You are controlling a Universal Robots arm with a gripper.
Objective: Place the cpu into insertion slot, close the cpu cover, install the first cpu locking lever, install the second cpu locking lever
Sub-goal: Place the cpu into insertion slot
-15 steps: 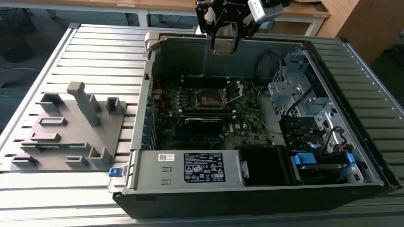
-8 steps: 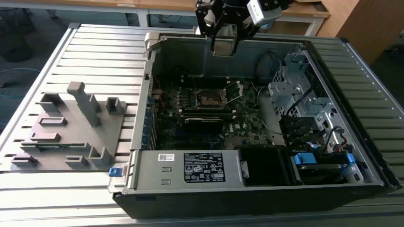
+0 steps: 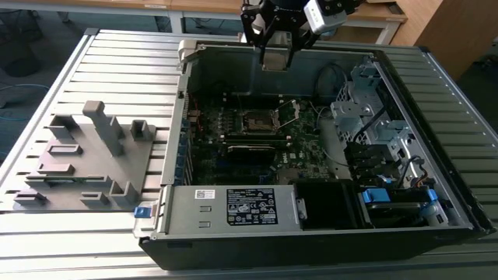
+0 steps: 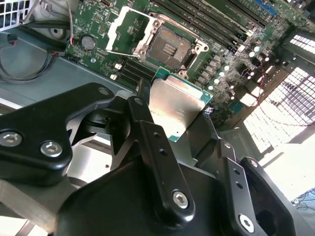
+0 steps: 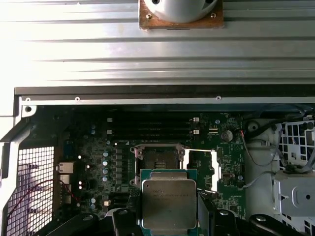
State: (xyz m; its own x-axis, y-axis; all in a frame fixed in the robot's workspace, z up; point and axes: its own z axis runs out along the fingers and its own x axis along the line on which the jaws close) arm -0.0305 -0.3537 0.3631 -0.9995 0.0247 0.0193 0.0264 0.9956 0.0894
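Your gripper (image 3: 276,60), at twelve o'clock from the socket (image 3: 259,121) in the exterior view, pinches the chip (image 5: 169,204) by opposite edges: judge it light, stiff, fragile.

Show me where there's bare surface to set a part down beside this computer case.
Bare ribbed table shows at the exterior view's upper left, bordered by the grey fixture plate and the computer case; also the strip below that plate. Inside the case it is crowded: motherboard, cables, drive cages.
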